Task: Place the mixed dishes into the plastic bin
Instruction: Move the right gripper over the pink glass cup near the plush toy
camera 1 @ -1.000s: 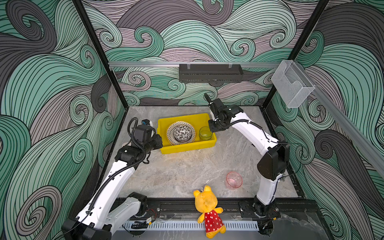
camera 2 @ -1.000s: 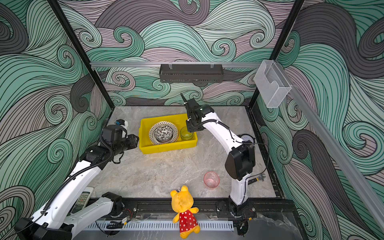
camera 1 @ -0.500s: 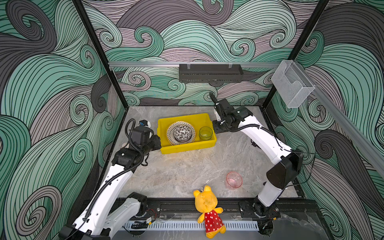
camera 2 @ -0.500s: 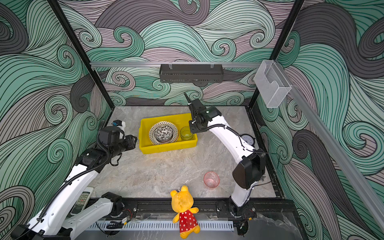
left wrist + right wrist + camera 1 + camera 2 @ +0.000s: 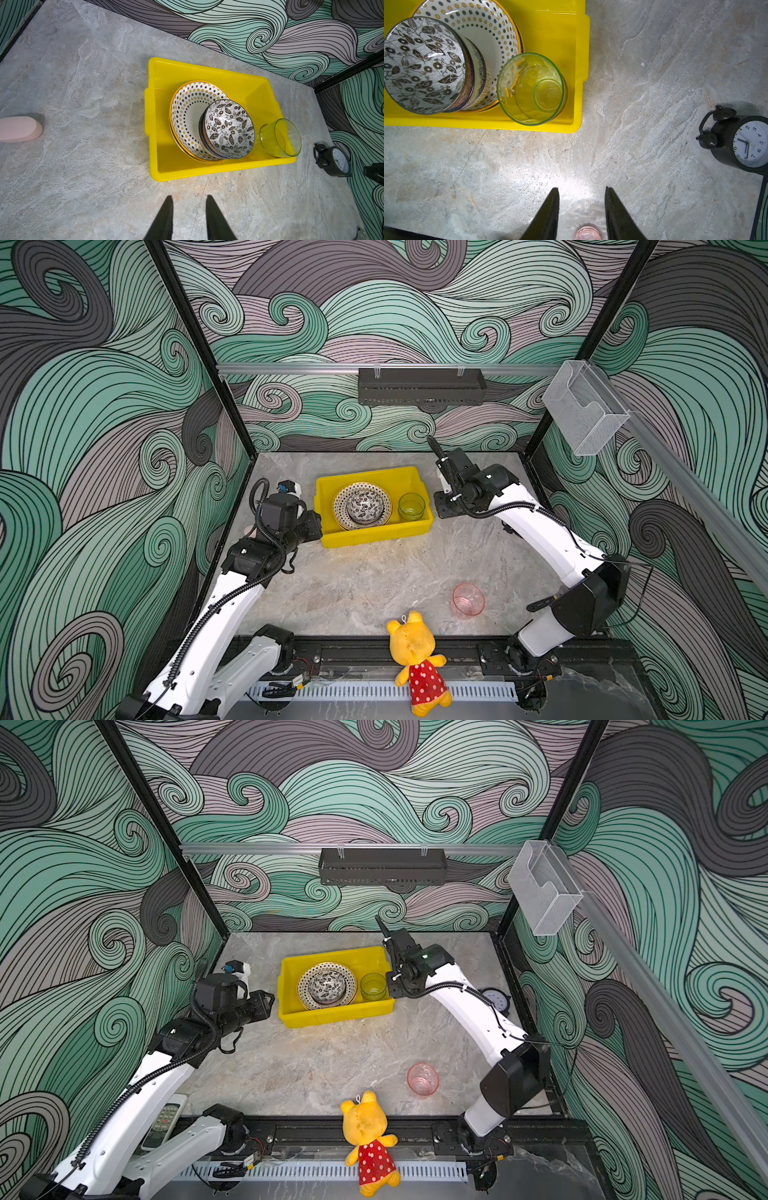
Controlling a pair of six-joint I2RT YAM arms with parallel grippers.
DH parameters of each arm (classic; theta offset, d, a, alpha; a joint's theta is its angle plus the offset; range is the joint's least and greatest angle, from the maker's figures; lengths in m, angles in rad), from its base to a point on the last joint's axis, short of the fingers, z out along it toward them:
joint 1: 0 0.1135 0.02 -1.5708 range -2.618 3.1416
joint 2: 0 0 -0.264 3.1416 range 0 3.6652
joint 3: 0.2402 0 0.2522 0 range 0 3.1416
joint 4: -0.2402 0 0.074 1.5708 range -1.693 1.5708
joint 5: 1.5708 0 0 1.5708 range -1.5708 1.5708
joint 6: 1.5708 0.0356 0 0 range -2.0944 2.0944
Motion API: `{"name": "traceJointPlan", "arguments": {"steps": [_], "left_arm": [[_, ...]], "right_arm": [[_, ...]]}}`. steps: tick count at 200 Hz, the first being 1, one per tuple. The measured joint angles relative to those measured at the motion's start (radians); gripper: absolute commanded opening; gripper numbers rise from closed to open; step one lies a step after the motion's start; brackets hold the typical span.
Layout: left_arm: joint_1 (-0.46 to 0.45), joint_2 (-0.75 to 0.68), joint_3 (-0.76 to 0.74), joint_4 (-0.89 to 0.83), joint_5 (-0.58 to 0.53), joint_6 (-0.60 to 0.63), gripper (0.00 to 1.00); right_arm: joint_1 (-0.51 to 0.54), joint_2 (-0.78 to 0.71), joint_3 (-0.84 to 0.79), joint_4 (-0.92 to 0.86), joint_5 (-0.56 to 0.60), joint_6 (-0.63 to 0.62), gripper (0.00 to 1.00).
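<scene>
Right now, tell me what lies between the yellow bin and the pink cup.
Only bare marble tabletop between yellow bin and pink cup, seen in both top views.

We found both top views bright, evenly lit and sharp. In the right wrist view, white glare washed the grey marbled tabletop (image 5: pixel 571 185), highlights glinted on the translucent green cup (image 5: pixel 529 89), and shadows were short and soft.

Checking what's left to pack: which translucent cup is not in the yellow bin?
The pink cup, upright on the table near the plush bear; the green cup sits inside the yellow bin beside the dotted plate.
</scene>
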Motion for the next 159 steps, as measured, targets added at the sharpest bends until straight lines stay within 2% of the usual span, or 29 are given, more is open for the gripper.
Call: {"name": "traceJointPlan", "arguments": {"steps": [79, 159], "left_arm": [[0.0, 0.0, 0.0, -0.019, 0.004, 0.0, 0.3], [0.0, 0.005, 0.0, -0.019, 0.023, 0.0, 0.3]], "right_arm": [[0.0, -0.143, -0.134, 0.003, 0.029, 0.016, 0.41], [0.0, -0.217, -0.218, 0.003, 0.035, 0.016, 0.44]]}}
